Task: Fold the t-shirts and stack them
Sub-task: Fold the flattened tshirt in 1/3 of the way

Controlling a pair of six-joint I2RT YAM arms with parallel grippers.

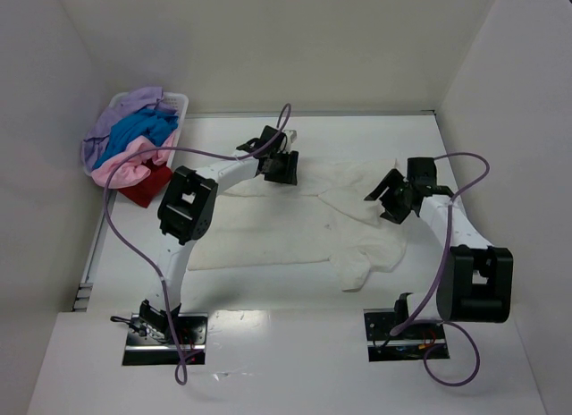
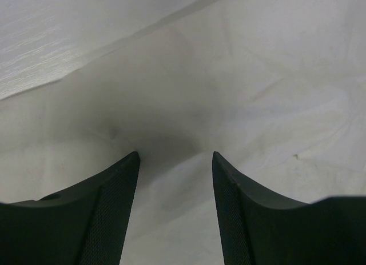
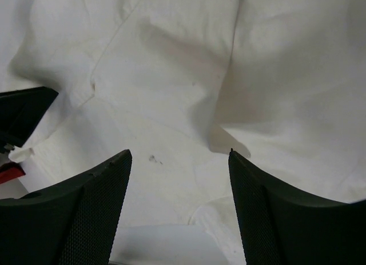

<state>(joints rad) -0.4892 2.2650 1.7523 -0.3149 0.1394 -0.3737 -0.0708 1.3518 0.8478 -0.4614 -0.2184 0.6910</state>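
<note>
A cream-white t-shirt [image 1: 295, 227] lies spread flat on the table, rumpled at its right end. My left gripper [image 1: 284, 167] is open and empty over the shirt's far edge; its wrist view shows the cloth [image 2: 240, 93] just beneath the jaws. My right gripper [image 1: 390, 200] is open and empty over the shirt's right part, with the cloth [image 3: 171, 105] filling its view. Lilac [image 1: 125, 120], bright blue [image 1: 138, 133], pale pink [image 1: 130, 169] and red [image 1: 147, 184] t-shirts are heaped at the far left.
A white plastic basket [image 1: 177, 100] holds the coloured heap at the far left corner. White walls enclose the table on the left, back and right. Purple cables loop from both arms.
</note>
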